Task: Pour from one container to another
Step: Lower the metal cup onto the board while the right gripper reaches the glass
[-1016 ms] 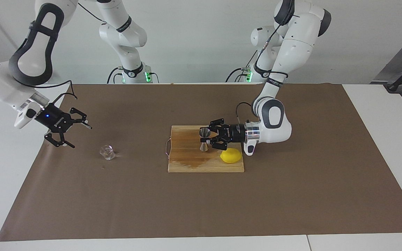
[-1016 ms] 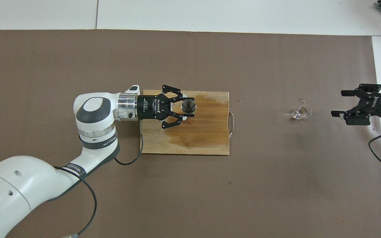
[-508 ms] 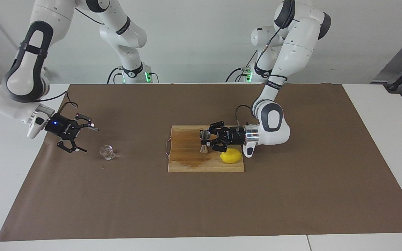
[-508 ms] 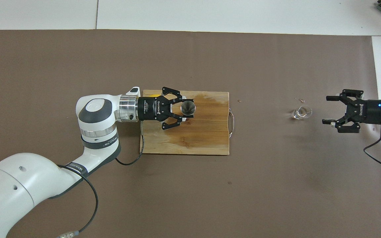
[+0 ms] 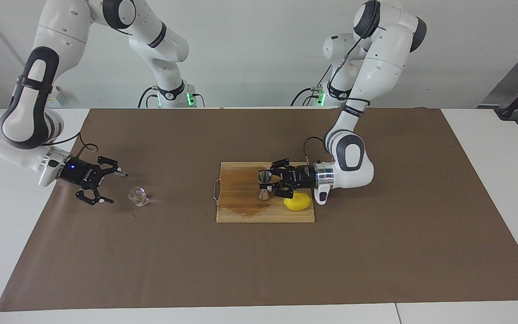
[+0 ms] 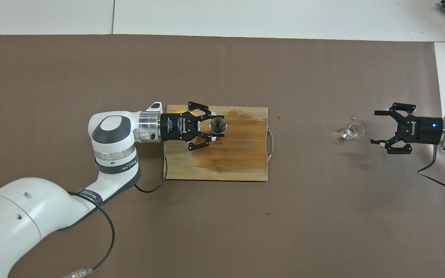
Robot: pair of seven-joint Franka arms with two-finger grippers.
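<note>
I see the left hand [image 5: 270, 182] lying low and sideways over the wooden cutting board [image 5: 241, 209], and it is clenched on the narrow waist of the steel jigger [image 5: 264, 183]. The jigger stands upright, its base on or just above the board; I cannot tell which. In the overhead view its open top cone [image 6: 218, 124] looks up at the camera, between the fingers of the left hand [image 6: 213, 126]. A yellow lemon [image 5: 297, 201] lies on the same board, just beside the left hand, farther from the robots and at the board's edge toward the left arm's end. A darker wet patch [image 6: 242, 123] spreads over part of the cutting board [image 6: 226, 162].

The small clear glass cup [image 5: 139, 196] stands upright on the brown paper covering the surface [image 5: 259, 261], well apart from the board, toward the right arm's end. The right hand [image 5: 109, 186] is released, its fingers spread wide, and it hangs low just beside the cup without touching it. From above, the right hand [image 6: 377, 127] points toward the glass cup [image 6: 352, 131], with a small gap between them.
</note>
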